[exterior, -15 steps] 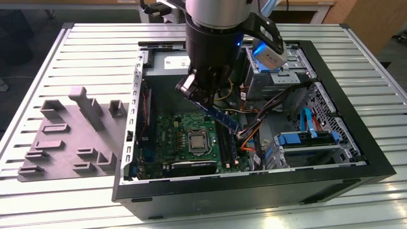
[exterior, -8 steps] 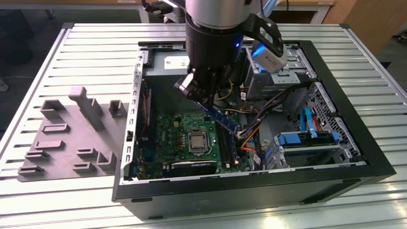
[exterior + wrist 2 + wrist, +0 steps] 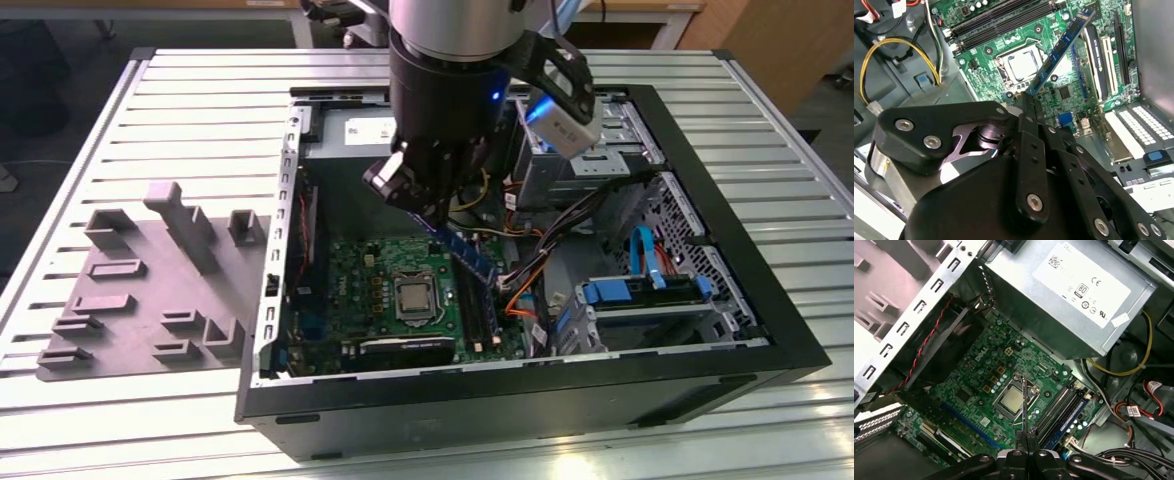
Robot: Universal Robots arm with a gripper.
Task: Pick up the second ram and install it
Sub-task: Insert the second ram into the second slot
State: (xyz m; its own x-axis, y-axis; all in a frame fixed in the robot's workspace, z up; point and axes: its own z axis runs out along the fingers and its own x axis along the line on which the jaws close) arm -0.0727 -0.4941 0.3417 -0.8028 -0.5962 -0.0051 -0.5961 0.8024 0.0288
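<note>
My gripper hangs inside the open computer case, shut on one end of the second ram. The ram is a long blue stick that slants down over the green motherboard. In the second wrist view the ram runs from my gripper out above the processor socket. The first wrist view shows the ram edge-on as a thin line above my gripper. It hangs beside the long black slots without touching them.
The grey power-supply box sits at the case's far end. Bundled cables and drive bays fill the exterior view's right side of the case. A grey parts fixture lies on the slatted table at the exterior view's left.
</note>
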